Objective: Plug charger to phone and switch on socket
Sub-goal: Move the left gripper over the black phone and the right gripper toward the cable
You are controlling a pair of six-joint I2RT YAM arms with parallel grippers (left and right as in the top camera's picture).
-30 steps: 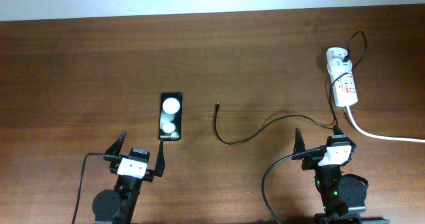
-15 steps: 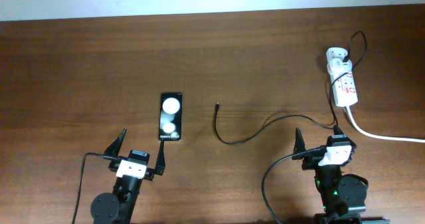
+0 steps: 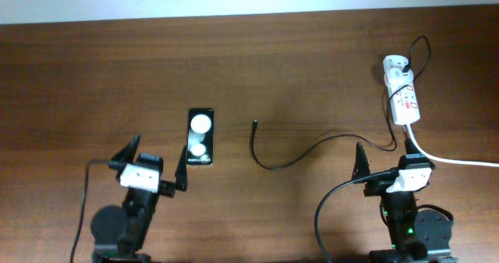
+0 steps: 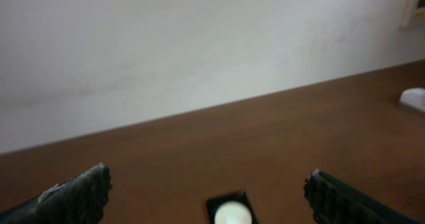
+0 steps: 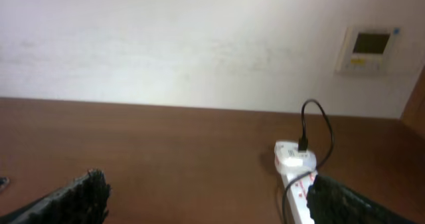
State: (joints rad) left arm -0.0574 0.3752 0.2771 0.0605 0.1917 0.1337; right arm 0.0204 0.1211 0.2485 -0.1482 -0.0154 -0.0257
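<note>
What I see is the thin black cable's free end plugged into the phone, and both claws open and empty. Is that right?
Not quite. The overhead view shows the plug tip lying loose on the table, apart from the phone, with bare wood between them. The rest holds: the left gripper and right gripper are both open and empty.

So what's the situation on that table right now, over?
Left pincer open, empty, close to phone. Right pincer open, empty, short of power strip. Charger cable loose on table, tip apart from phone. Nothing in between.
</note>
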